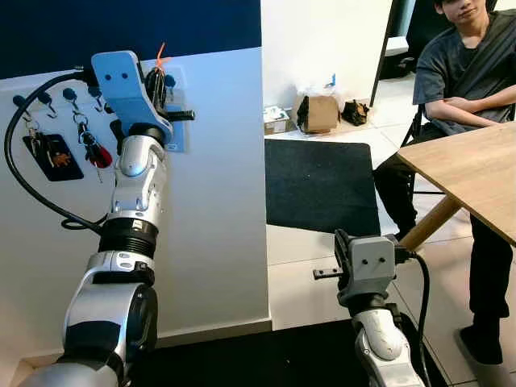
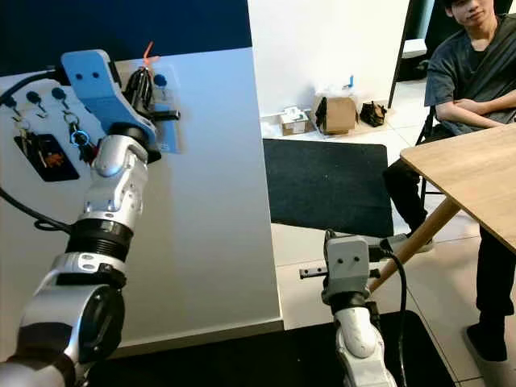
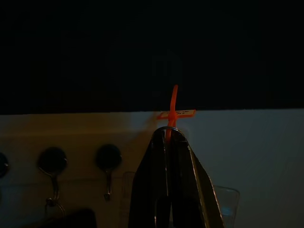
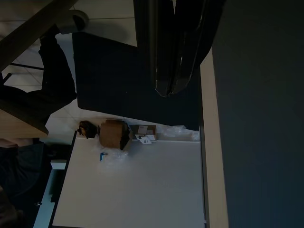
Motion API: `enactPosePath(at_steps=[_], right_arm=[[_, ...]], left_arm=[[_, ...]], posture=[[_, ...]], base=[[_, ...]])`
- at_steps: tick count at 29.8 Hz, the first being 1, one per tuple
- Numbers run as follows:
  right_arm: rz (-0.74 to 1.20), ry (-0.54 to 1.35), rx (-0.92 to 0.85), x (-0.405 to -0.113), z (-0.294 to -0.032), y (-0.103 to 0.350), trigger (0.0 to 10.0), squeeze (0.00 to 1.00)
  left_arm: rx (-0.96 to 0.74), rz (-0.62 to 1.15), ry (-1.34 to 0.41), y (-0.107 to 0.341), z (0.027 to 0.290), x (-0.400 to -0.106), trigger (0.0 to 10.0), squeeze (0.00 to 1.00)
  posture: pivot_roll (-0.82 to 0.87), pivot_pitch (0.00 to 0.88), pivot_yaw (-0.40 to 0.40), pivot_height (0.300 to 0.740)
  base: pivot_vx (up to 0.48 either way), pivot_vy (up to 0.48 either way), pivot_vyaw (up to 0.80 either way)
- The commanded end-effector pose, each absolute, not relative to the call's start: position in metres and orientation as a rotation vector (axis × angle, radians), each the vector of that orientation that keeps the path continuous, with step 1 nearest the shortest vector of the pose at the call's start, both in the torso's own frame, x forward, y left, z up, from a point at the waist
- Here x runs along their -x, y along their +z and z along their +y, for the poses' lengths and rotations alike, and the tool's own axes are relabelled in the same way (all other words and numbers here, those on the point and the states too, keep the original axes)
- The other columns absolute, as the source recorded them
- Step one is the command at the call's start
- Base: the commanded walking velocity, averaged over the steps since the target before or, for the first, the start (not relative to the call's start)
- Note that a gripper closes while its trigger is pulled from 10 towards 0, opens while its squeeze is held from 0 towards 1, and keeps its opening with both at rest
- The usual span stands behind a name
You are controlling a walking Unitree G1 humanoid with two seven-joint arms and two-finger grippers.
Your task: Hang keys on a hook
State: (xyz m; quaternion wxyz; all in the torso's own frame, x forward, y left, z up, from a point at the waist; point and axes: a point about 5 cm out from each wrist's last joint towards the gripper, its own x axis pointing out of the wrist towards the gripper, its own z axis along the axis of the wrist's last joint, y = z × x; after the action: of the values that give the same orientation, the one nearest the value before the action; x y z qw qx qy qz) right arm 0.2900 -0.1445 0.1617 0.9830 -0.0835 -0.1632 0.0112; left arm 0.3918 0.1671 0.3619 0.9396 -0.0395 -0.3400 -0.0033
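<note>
Your left pincer (image 3: 171, 142) was clamped on the keys' orange tag (image 3: 173, 113), raised against the white wall just beside the hooks (image 3: 108, 159). Your right pincer (image 4: 168, 88) hung closed.

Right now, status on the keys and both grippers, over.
Left gripper shut on key ring with orange tag, raised at the wall hooks. Keys not yet hung. Right gripper idle, low. Person seated at table, clear of hooks.

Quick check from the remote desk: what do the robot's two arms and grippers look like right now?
Both arms are silver with black ribbed joints. The left gripper has a light blue housing with two dark dots and long black jaws; a black cable loops from it. The right gripper has a grey housing with two dots and its own black cable.
</note>
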Motion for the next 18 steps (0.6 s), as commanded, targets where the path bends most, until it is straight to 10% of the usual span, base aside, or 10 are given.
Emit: enactPosePath(at_steps=[1,18], right_arm=[[-0.307,0.03,0.165,-0.29,-0.143,0.157,10.0,0.0],[-0.303,0.024,0.163,-0.287,-0.142,0.156,10.0,0.0]], left_arm=[[0.009,-0.67,0.032,0.356,0.174,-0.393,10.0,0.0],[-0.26,-0.576,0.201,0.347,0.172,-0.405,10.0,0.0]], posture=[[0.01,0.178,0.108,0.74],[0.01,0.189,0.116,0.74]], base=[[0.0,0.0,0.0],[0.0,0.0,0.0]])
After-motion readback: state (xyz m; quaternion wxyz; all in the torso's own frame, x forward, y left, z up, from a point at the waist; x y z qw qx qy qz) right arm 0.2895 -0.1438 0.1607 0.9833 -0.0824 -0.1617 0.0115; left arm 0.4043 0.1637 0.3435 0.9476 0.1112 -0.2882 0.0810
